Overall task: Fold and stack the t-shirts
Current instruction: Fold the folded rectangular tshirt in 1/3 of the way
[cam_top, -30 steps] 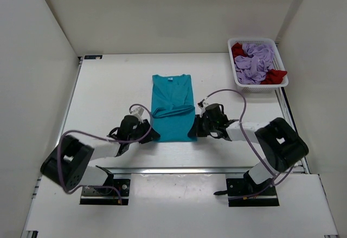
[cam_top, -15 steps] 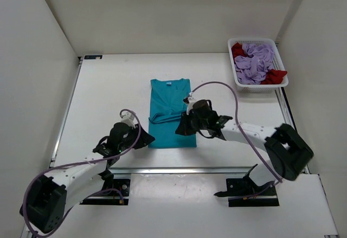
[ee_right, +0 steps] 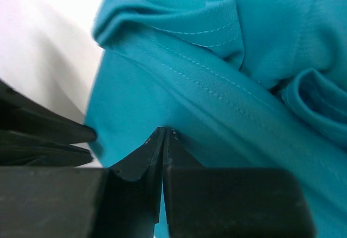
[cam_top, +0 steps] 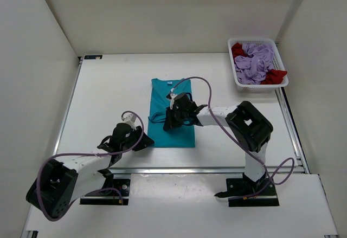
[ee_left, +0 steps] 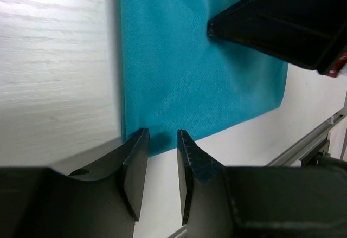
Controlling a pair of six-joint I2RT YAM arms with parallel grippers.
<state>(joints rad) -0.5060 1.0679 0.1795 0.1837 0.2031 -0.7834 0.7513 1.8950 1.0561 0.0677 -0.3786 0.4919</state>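
A teal t-shirt (cam_top: 181, 136) lies flat mid-table with its sides folded in, and a bunched sleeve fold crosses its middle. My right gripper (cam_top: 167, 121) is shut and rests low on the shirt's left half, its tips on the fabric (ee_right: 244, 75) just below the sleeve fold; the gripper (ee_right: 164, 132) pinches no cloth that I can see. My left gripper (cam_top: 145, 142) is at the shirt's near left corner. Its jaws (ee_left: 162, 135) stand slightly apart and empty, just off the hem (ee_left: 190, 70).
A white basket (cam_top: 259, 85) at the back right holds crumpled purple (cam_top: 255, 62) and red (cam_top: 275, 76) garments. The right gripper's black body (ee_left: 282, 21) shows close in front of the left wrist camera. An aluminium rail (cam_top: 206, 168) runs along the near table edge.
My right gripper has swept left across the shirt from its right edge to its left half. My left gripper has drawn back slightly to the near left corner.
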